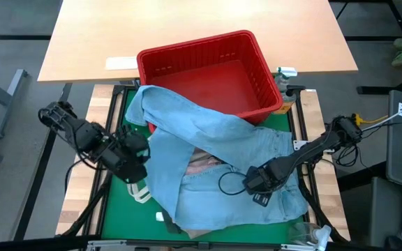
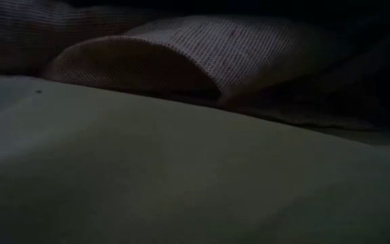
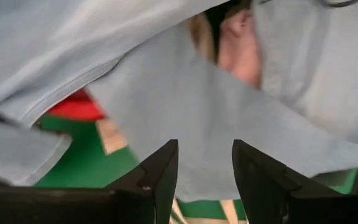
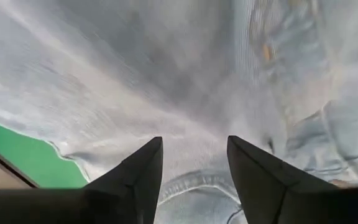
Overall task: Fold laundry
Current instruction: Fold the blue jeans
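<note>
Light blue denim jeans (image 1: 222, 139) lie spread over the green mat (image 1: 121, 209), with one leg reaching up to the left side of the red basket (image 1: 208, 73). A mottled pink top (image 1: 204, 165) peeks out from under a fold of the jeans. My left gripper (image 1: 137, 167) stands open at the jeans' left edge; in its wrist view the denim (image 3: 166, 93) lies beyond the fingers (image 3: 160, 168), with nothing between them. My right gripper (image 1: 260, 188) hovers open above the jeans' right half, and the denim (image 4: 166, 81) lies below its fingers.
The red basket stands at the mat's far side, partly on the wooden table (image 1: 187, 28) behind. A white strap-like piece (image 1: 142, 193) lies just near of my left gripper. Beige cloth (image 1: 201, 229) shows under the jeans' near edge. Cloth (image 2: 202, 54) fills the dark low view.
</note>
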